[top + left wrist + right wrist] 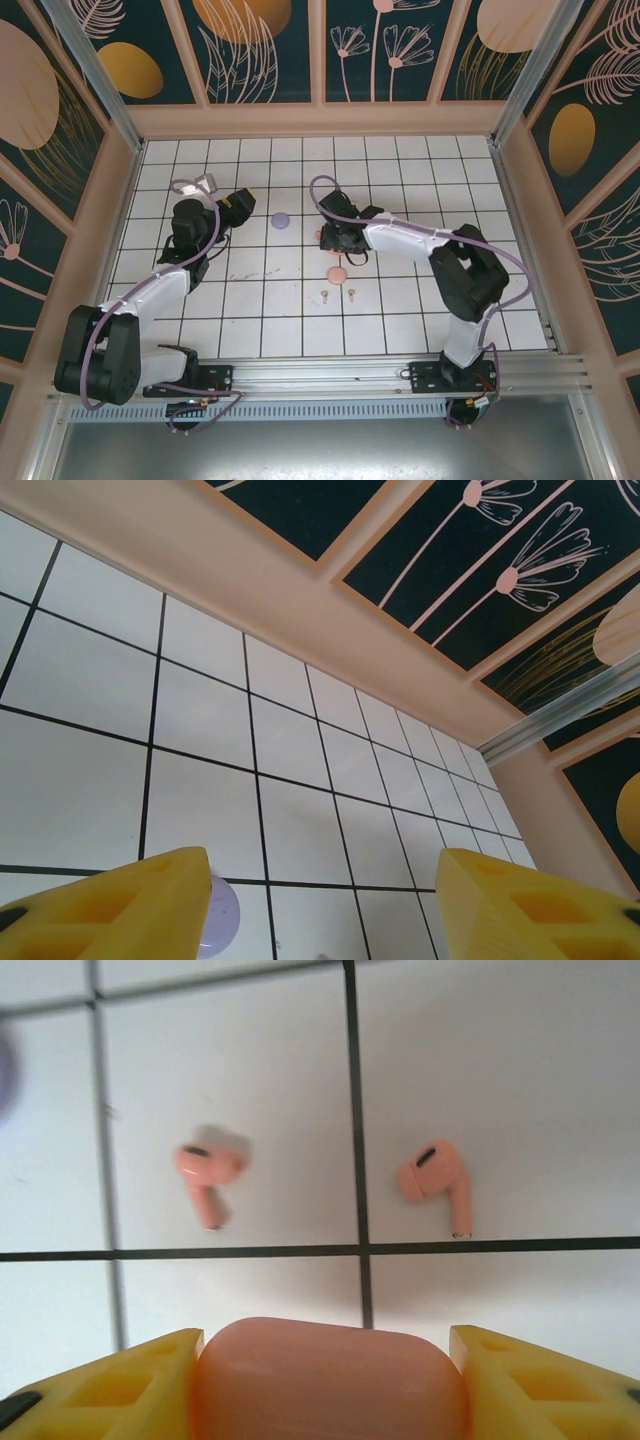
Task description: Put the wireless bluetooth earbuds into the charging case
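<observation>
1. Earbuds (434, 1175), a coral-pink stemmed pair, lie apart on the table (500, 1080) just past the right gripper (328, 1345), whose yellow fingers (120, 1380) press both sides of a smooth, rounded coral case (330, 1390).
2. Left gripper (320, 900) stands parted, holding nothing, a lilac puck (220, 920) beside one finger.
3. Glossy white tiles (400, 310), black-lined, meet peach walls (310, 120) with dark floral panels (270, 50).

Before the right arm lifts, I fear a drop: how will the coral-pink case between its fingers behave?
The coral-pink case looks glossy and rounded, so it could slip or twist between the right gripper's yellow fingers. It seems a rigid shell, unlikely to deform. Small against the tiles, it is probably light.
</observation>
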Robot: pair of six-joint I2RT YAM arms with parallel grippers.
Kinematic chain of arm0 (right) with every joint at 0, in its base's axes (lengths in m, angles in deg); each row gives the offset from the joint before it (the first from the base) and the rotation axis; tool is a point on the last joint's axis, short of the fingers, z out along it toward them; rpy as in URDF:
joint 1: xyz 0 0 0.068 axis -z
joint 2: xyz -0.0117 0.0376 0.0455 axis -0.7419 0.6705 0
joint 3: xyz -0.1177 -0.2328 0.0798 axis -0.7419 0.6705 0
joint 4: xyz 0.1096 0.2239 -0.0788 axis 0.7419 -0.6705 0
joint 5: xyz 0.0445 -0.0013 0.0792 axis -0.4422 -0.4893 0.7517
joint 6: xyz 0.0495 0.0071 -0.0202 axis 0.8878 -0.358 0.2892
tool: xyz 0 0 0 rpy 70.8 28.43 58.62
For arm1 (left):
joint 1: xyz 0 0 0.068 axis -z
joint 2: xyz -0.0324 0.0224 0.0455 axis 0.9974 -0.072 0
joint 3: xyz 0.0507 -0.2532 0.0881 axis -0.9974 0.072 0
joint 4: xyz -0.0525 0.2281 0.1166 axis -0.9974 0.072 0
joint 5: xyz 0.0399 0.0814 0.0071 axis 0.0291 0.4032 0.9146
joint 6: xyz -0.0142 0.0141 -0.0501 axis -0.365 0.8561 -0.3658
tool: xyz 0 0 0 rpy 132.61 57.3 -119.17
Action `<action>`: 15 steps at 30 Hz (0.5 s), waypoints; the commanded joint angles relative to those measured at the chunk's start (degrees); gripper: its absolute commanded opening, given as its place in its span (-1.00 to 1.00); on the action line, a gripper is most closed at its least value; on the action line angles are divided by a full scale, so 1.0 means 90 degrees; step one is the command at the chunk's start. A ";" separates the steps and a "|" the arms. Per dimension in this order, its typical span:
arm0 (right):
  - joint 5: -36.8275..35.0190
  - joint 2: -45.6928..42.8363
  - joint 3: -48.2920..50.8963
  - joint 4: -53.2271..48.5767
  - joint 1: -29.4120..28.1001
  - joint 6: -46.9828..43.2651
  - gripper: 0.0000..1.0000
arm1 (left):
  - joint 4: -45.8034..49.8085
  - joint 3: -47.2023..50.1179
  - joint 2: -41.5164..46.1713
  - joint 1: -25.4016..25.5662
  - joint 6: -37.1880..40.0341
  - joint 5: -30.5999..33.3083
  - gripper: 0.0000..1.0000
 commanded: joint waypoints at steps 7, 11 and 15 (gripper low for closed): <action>0.0381 -0.0787 -0.0597 0.0400 0.0345 0.0432 0.02 | -0.1712 0.0607 -0.0258 0.0053 -0.0391 -0.1206 0.22; 0.0820 -0.0621 -0.0922 0.0785 0.0503 0.0856 0.02 | -0.2856 0.0875 -0.0622 0.0410 -0.0738 -0.1428 0.21; 0.0874 -0.0462 -0.1171 0.1038 0.0548 0.1328 0.01 | -0.4058 0.1065 -0.1063 0.0864 -0.1014 -0.1328 0.21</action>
